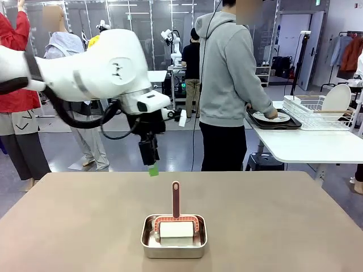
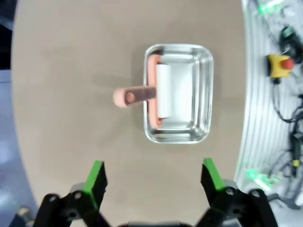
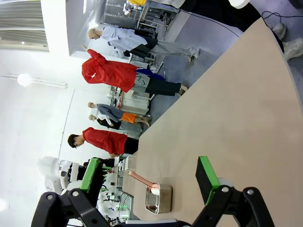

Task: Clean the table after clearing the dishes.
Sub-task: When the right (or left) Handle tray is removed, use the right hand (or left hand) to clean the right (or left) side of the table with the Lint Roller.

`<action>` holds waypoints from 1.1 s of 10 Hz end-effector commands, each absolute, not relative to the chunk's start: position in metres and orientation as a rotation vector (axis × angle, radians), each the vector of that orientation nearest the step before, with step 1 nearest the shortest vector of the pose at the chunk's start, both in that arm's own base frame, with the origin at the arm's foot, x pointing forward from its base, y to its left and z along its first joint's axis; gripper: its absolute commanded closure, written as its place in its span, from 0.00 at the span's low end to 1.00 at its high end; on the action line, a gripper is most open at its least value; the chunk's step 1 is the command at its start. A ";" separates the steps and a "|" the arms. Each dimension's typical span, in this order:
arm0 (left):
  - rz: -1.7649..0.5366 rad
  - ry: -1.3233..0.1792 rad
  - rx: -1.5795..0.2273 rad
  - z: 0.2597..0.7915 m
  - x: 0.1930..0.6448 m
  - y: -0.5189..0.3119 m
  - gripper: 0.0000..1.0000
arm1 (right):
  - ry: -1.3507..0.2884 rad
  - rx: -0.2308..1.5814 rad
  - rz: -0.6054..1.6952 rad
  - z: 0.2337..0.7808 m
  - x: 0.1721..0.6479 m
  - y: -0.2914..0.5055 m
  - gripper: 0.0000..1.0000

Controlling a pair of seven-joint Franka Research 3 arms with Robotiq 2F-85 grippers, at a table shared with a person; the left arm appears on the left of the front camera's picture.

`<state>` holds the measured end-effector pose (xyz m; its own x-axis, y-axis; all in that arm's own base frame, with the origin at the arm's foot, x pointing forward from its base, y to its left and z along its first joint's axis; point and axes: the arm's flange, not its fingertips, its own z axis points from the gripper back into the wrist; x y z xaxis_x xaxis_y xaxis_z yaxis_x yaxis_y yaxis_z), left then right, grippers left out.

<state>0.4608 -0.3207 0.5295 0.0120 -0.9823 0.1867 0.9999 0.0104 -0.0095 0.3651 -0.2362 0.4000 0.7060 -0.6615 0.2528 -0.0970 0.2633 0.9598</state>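
left gripper (image 2: 152, 165): jaws wide, empty, above table (image 2: 71, 71) | steel pan (image 2: 204, 94) with pink-handled roller (image 2: 163, 90) at its 12 o'clock | right gripper (image 3: 149, 161): jaws wide, empty

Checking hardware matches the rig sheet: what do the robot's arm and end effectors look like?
The left arm is glossy white with rounded joints, a grey band and black cables looping beneath. The left end effector is black, two-fingered, with green tips; the right end effector looks the same.
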 end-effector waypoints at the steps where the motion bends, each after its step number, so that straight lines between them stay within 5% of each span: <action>1: -1.570 -0.107 -0.082 0.530 0.485 -0.347 0.00 | -0.717 1.265 -0.421 0.403 0.362 -0.236 0.00; 11: -1.489 0.108 -0.166 0.456 0.505 -0.380 0.00 | -0.717 1.265 -0.421 0.403 0.362 -0.236 0.00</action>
<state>0.5078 -0.3790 0.4577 0.0653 -0.9975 0.0277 0.9889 0.0610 -0.1353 0.3652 -0.2362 0.4000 0.7061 -0.6614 0.2529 -0.0971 0.2633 0.9598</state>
